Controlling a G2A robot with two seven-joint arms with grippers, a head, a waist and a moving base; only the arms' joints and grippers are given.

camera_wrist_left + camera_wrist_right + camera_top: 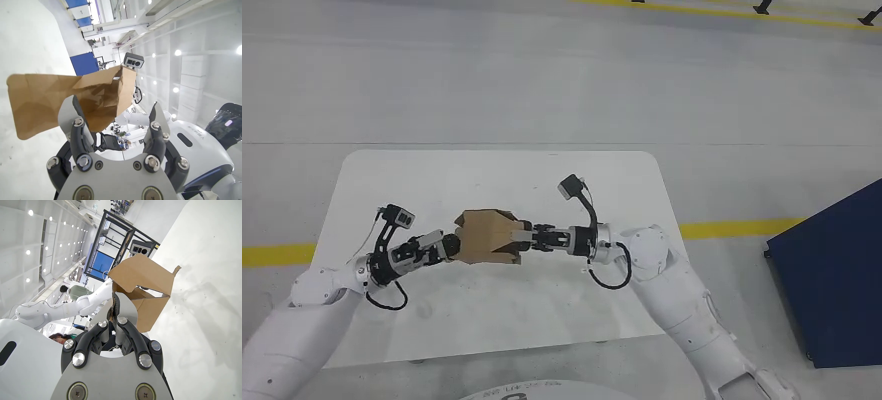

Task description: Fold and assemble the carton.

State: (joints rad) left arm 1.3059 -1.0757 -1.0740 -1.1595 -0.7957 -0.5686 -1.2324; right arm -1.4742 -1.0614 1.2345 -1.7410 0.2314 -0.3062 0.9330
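A brown cardboard carton (487, 237), partly opened with loose flaps, is held above the middle of the white table (492, 180). My right gripper (525, 238) is at its right side. In the right wrist view the right gripper (114, 298) is shut on the edge of a carton (147, 275) wall. My left gripper (449, 246) is at the carton's left side. In the left wrist view the left gripper (114, 101) stands open, the carton (56, 94) just ahead of it, with a corner of the carton reaching between the fingers and one finger (70, 108) against a flap.
A bare strip of table runs along its far edge and another along the front edge near me. A dark blue panel (842, 270) stands on the floor beyond the table's right side. A yellow floor line (742, 228) runs past the table.
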